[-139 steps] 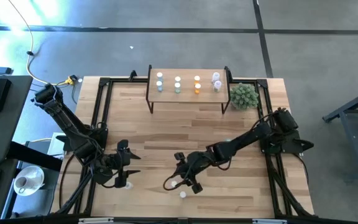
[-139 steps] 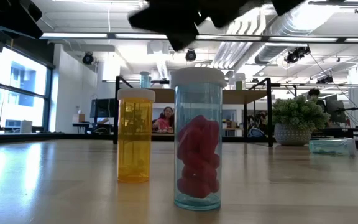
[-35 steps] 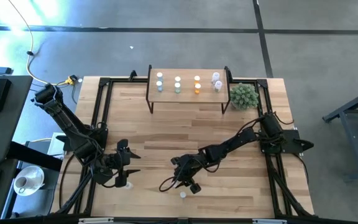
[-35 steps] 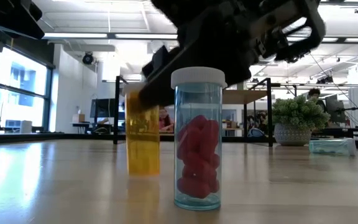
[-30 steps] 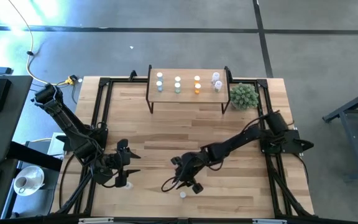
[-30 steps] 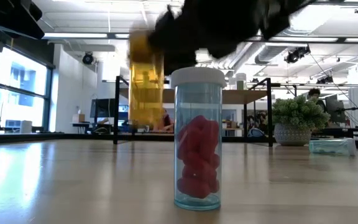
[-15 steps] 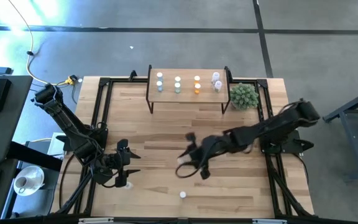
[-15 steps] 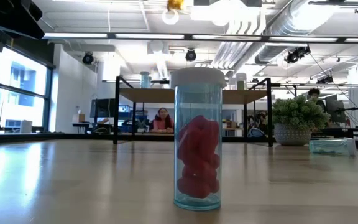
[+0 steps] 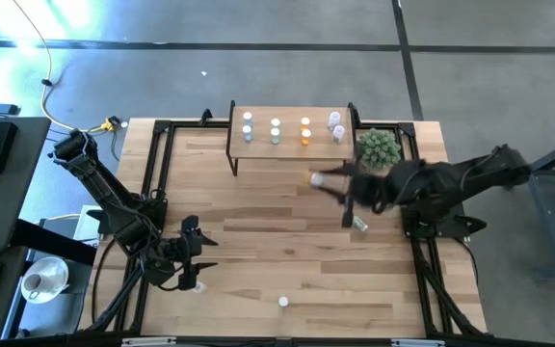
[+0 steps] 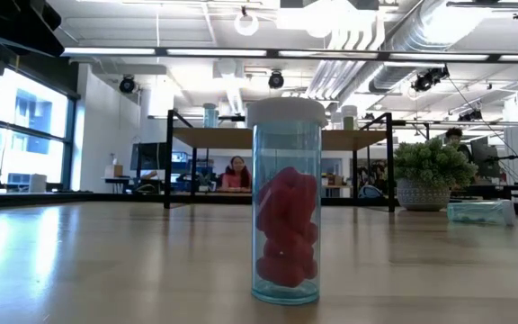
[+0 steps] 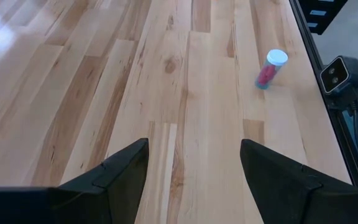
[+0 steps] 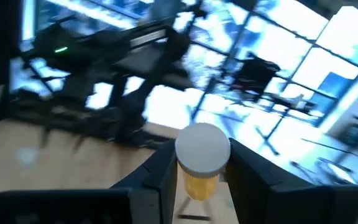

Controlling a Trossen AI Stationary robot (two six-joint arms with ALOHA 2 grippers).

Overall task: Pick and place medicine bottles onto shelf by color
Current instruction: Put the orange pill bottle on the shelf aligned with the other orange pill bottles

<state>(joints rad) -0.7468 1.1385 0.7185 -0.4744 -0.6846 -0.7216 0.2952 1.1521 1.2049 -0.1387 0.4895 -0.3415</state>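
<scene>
Plank tabletop (image 9: 258, 241), seen from above, with clock directions taken from its centre. The shelf (image 9: 290, 143) stands at 12 o'clock against the far edge, a light-wood board on thin black legs. Along its top stand four small groups of medicine bottles, from left to right light blue (image 9: 248, 125), green (image 9: 276, 130), orange (image 9: 305, 131) and clear (image 9: 335, 125). A spiky green plant ball (image 9: 378, 147) sits at 1 o'clock, just beside the shelf's right end.

The right arm reaches in from 3 o'clock, raised above the table. Its right gripper (image 12: 199, 180) is pressed in on an orange bottle (image 12: 201, 163) with a white cap, one finger on each side of the body, the bottle nearly level between them. From above, this bottle (image 9: 315, 178) lies at about 1 o'clock, just in front of the shelf's near edge.

The left arm waits at 8 o'clock. The left gripper (image 11: 193, 165) hovers low over bare planks with its fingers spread wide and nothing between them.

One light blue bottle of red pills (image 10: 285, 213) stands upright on the table at 6 o'clock near the front edge (image 9: 283, 302), well apart from both grippers. A blue-tinted bottle (image 9: 358, 223) lies at 3 o'clock under the right arm.
</scene>
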